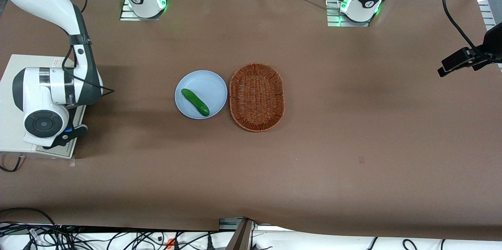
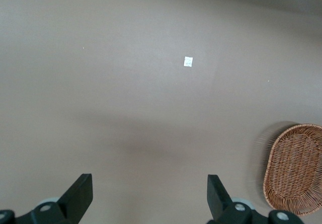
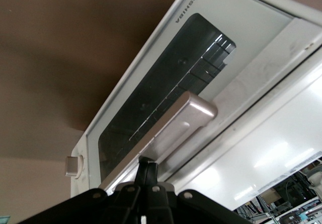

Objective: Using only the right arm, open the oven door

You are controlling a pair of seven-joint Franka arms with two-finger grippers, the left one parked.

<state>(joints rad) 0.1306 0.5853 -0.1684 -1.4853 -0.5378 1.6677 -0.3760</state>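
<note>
The cream-white toaster oven (image 1: 10,85) stands at the working arm's end of the table, largely covered by the right arm (image 1: 51,89). In the right wrist view the oven door (image 3: 166,78) shows its dark glass window and silver bar handle (image 3: 186,116). Next to the handle runs a shiny metal surface (image 3: 261,153). My gripper (image 3: 147,164) is shut with its two fingers pressed together. The tips touch the handle's edge and nothing is held between them. In the front view the gripper (image 1: 68,134) sits low at the oven's edge, and the door itself is hidden there.
A light-blue plate (image 1: 196,81) with a green cucumber (image 1: 195,102) lies mid-table beside an oval wicker basket (image 1: 231,93), the only one of them in the left wrist view (image 2: 269,163). A small white tag (image 2: 188,61) lies on the brown table cover. A small white part (image 3: 73,166) sticks out at the oven's corner.
</note>
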